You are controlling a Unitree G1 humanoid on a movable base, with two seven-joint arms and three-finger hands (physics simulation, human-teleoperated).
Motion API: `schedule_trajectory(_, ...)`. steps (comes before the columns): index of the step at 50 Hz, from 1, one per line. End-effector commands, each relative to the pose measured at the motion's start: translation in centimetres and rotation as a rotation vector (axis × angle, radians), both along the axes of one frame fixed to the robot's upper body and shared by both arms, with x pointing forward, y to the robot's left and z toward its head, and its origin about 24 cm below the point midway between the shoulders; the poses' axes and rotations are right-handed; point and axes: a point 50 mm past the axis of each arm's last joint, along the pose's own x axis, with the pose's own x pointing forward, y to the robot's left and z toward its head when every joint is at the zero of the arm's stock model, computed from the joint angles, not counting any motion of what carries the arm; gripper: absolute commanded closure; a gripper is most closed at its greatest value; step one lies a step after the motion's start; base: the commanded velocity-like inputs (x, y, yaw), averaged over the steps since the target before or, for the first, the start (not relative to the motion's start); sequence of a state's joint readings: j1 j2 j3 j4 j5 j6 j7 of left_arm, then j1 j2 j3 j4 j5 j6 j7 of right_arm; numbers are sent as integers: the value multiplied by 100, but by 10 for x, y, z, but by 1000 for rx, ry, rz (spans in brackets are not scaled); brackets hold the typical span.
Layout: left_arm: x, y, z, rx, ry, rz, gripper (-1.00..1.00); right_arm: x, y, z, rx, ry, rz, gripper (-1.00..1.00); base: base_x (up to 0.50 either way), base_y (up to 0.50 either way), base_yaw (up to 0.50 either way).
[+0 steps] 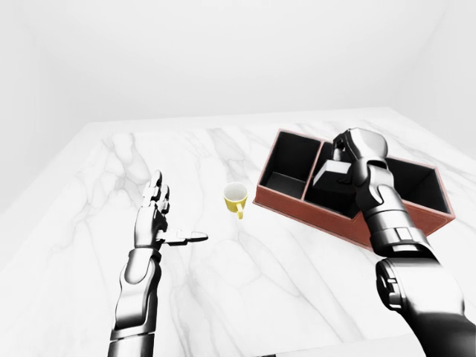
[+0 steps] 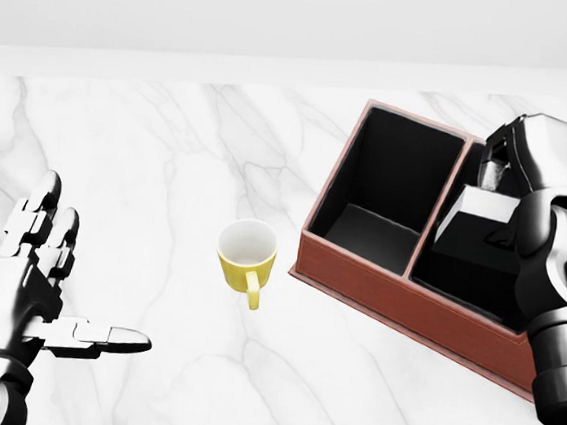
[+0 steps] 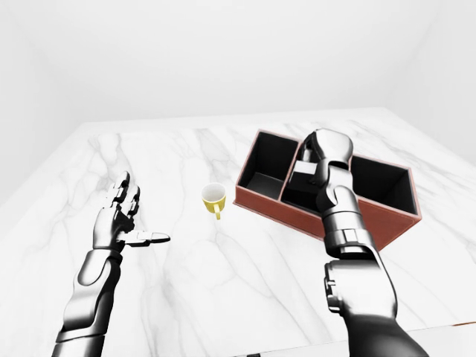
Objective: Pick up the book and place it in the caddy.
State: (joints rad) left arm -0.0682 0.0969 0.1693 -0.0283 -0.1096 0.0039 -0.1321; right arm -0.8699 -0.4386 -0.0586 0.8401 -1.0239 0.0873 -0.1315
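The book [image 2: 478, 229] is a dark slab, tilted, with its lower end inside the middle compartment of the red-brown caddy [image 2: 397, 288] at the right of the head view. My right hand [image 2: 507, 184] reaches over the caddy from the lower right, and its fingers close round the book's upper end. My left hand [image 2: 68, 282] is open and empty at the lower left, fingers up and thumb stretched out to the right, above the marble table.
A yellow mug [image 2: 247, 255] stands on the white marble table [image 1: 223, 282], just left of the caddy. The caddy's left compartment [image 2: 386, 187] and right compartment [image 1: 416, 187] hold nothing visible. The table's left edge [image 1: 44, 193] runs diagonally.
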Motion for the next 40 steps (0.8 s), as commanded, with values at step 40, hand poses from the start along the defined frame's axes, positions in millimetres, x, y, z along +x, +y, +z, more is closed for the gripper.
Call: schedule_trajectory(40,4,4,-6,-6,14,12,-100,2,-13,-28,92,-48,-158,100,0,0,0)
